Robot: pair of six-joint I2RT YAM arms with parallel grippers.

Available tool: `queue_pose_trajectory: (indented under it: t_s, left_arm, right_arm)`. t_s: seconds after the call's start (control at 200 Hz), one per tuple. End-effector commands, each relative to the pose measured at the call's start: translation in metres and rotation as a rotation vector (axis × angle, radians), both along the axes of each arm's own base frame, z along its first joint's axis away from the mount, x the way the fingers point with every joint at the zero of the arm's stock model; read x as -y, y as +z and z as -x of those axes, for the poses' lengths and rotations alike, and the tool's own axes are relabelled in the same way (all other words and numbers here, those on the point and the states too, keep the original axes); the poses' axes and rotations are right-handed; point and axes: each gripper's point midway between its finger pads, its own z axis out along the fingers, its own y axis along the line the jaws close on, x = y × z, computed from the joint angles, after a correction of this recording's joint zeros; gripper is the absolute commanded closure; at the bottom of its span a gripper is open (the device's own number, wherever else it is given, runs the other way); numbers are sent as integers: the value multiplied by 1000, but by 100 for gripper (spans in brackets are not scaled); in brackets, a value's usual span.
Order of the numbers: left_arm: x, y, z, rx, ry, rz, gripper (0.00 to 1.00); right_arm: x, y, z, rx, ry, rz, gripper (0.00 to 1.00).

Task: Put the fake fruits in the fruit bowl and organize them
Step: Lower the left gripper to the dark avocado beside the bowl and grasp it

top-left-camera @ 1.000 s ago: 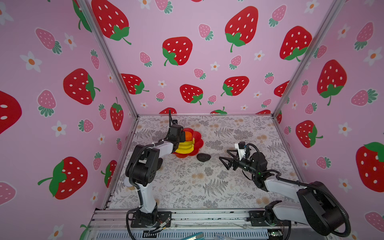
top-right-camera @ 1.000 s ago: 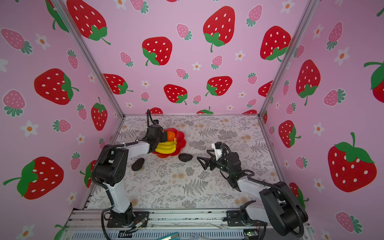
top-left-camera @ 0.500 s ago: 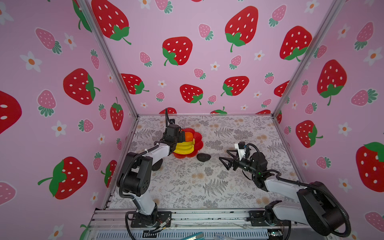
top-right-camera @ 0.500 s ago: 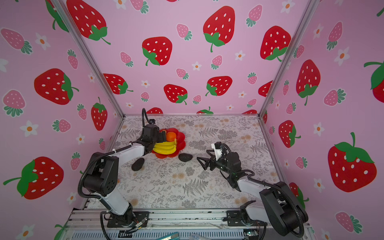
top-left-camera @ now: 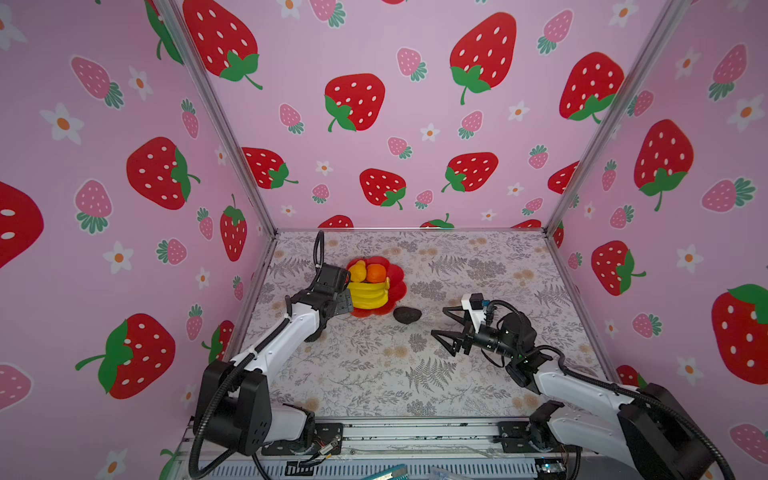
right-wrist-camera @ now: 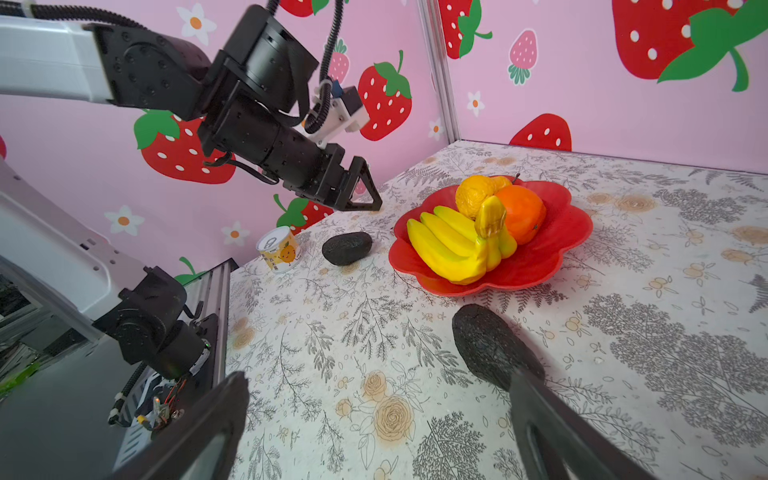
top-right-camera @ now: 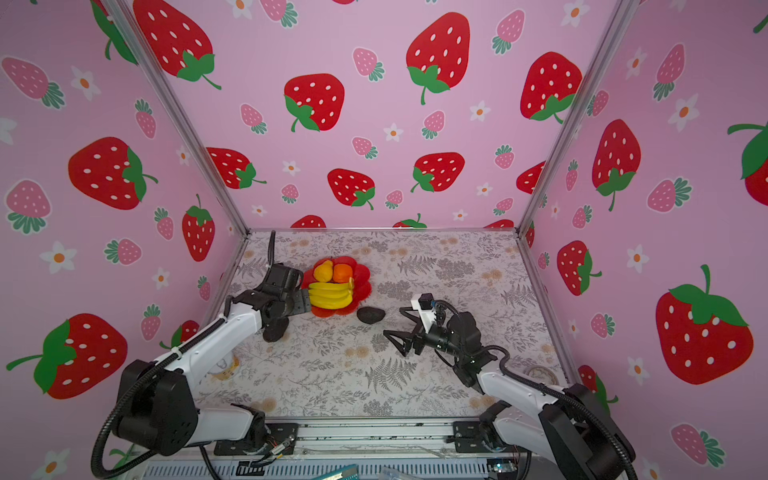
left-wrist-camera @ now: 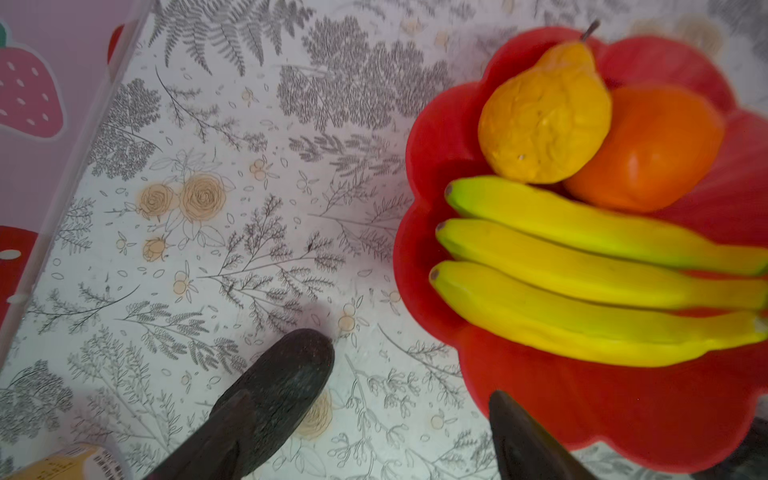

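Floral bench (top-left-camera: 374, 374): right jaws and left jaws both gape, grasping nothing. Near avocado (right-wrist-camera: 490, 349) and far avocado (right-wrist-camera: 347, 248), two in all, lie on it outside the one red fruit bowl (right-wrist-camera: 557, 257), which holds one banana bunch (right-wrist-camera: 449, 245), one pear (right-wrist-camera: 473, 195), one orange (right-wrist-camera: 521, 212).

My left arm (top-right-camera: 216, 332) half covers one avocado (top-right-camera: 276, 332), left of centre in a top view; the left wrist view crops the can (left-wrist-camera: 62, 463).

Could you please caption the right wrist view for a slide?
Banana bunch, pear and orange fill the red bowl; two dark avocados and a can sit outside it.
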Motion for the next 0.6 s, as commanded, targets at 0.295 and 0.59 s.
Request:
queue_pose_trajectory:
  t_s: [0.295,0.59]
  left_arm:
    - [-34,-2,39,-562,-374,-336,11]
    - [-49,-42,41,-557,-439,-251,12]
  right_arm:
    - [0,3,8,26,30,-12,1]
    - [2,3,7,37,17,-4,1]
